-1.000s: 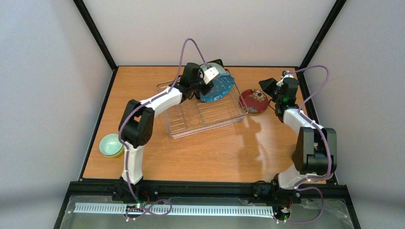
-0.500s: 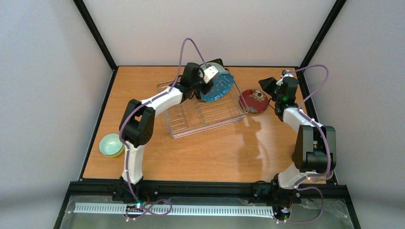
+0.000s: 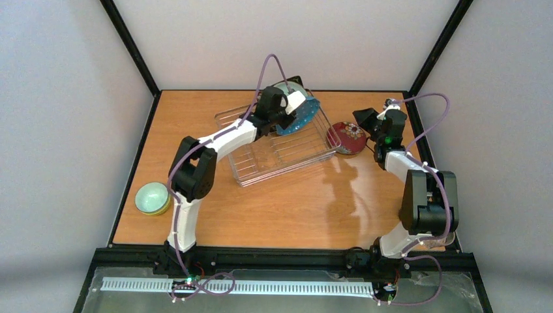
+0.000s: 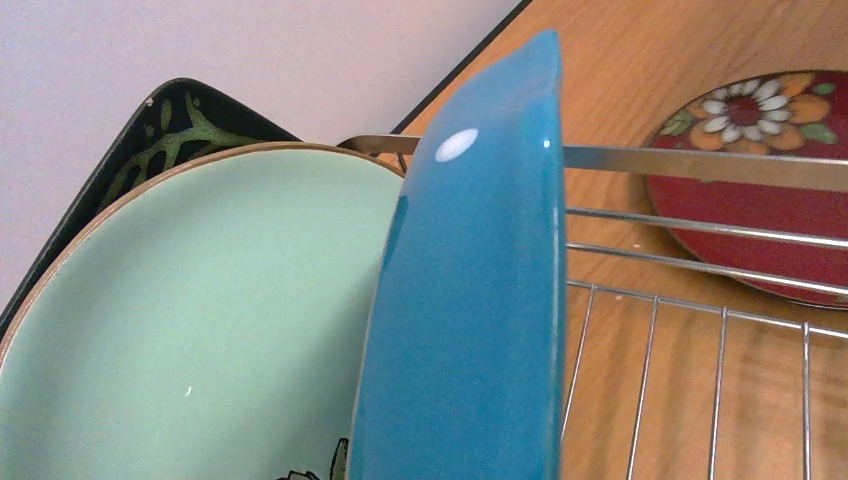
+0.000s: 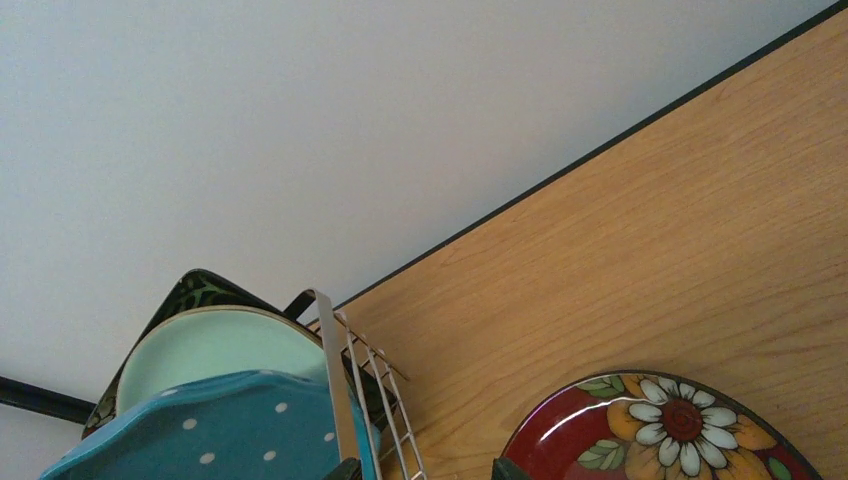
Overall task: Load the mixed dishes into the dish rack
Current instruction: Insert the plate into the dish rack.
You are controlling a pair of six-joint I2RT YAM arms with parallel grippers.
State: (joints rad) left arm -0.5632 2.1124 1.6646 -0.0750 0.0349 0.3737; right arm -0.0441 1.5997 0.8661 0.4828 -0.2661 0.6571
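Observation:
The dish rack (image 3: 274, 156) lies in the middle of the table. At its far end my left gripper (image 3: 291, 109) is shut on the blue dotted plate (image 3: 303, 119), which stands on edge. In the left wrist view this blue plate (image 4: 470, 300) fills the centre edge-on and hides the fingers. Behind it stand the pale mint plate (image 4: 200, 320) and the black square floral plate (image 4: 170, 130). The small red floral plate (image 3: 347, 138) lies flat just right of the rack. My right gripper (image 5: 425, 472) hovers open beside it, holding nothing.
A mint bowl (image 3: 151, 195) sits nested in a yellow-green bowl (image 3: 162, 208) near the table's left edge. Black frame posts rise at the back corners. The rack's right rail (image 4: 700, 165) crosses between the blue plate and the red plate (image 4: 770, 190).
My left arm has carried the blue dotted plate a little farther back and right, closer to the mint plate. The right arm and the red plate have hardly moved.

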